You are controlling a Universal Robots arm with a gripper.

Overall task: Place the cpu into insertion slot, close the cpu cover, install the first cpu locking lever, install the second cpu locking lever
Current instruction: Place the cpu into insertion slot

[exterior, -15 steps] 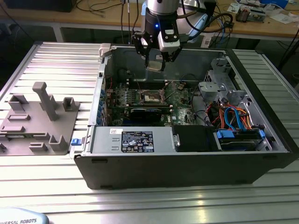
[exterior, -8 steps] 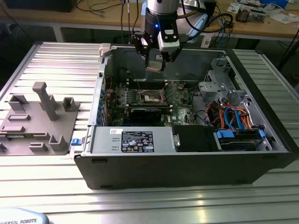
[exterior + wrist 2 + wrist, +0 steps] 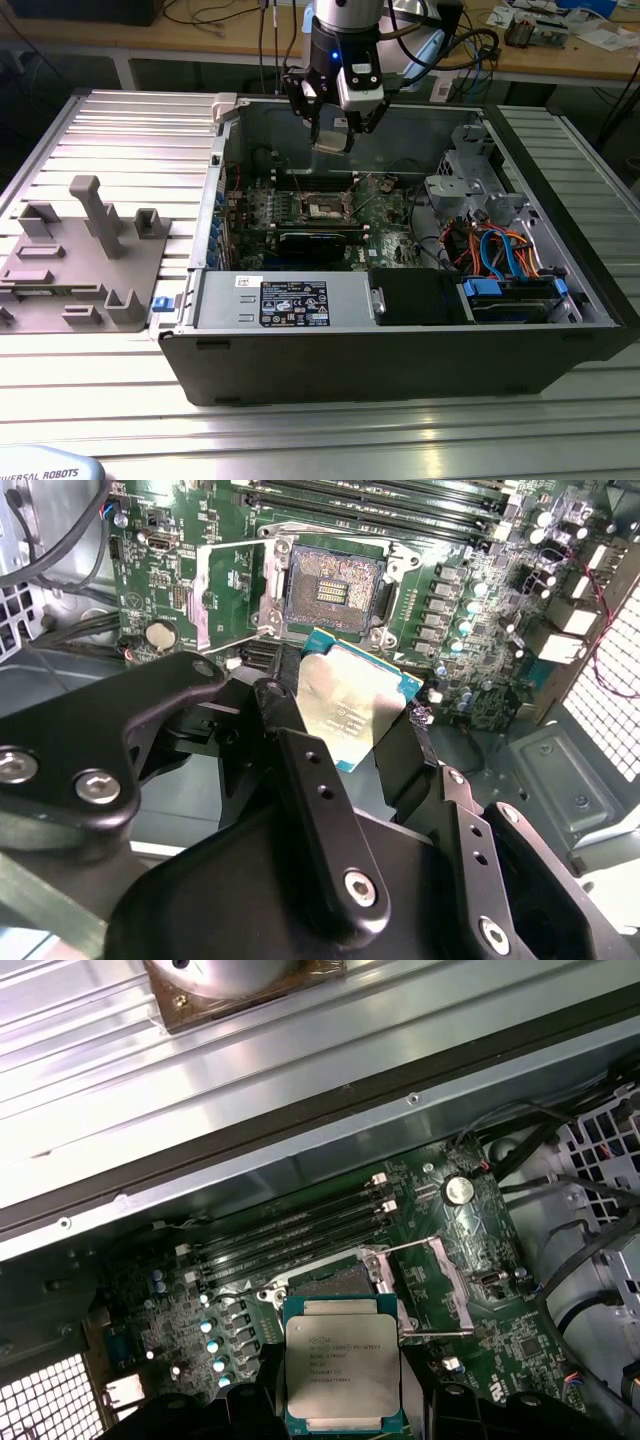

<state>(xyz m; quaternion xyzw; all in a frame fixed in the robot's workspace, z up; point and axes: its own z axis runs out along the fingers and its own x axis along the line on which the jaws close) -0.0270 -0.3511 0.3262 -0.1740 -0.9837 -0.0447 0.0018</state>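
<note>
While the claw [image 3: 333, 138] hangs over the far part of the open computer case [image 3: 400, 370] on the desk [image 3: 120, 130], its fingers [image 3: 310, 780] are clamped on two edges of the cpu [image 3: 343, 1370], silvery top facing the wrist views. The cpu is held above the bare insertion slot [image 3: 335, 585] in the green motherboard [image 3: 390, 225], clear of it; the cpu cover [image 3: 232, 590] is swung open just beside the slot.

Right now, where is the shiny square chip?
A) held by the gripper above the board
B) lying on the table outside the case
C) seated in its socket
A: the gripper holds the cpu up off the insertion slot, which is bare.
</note>
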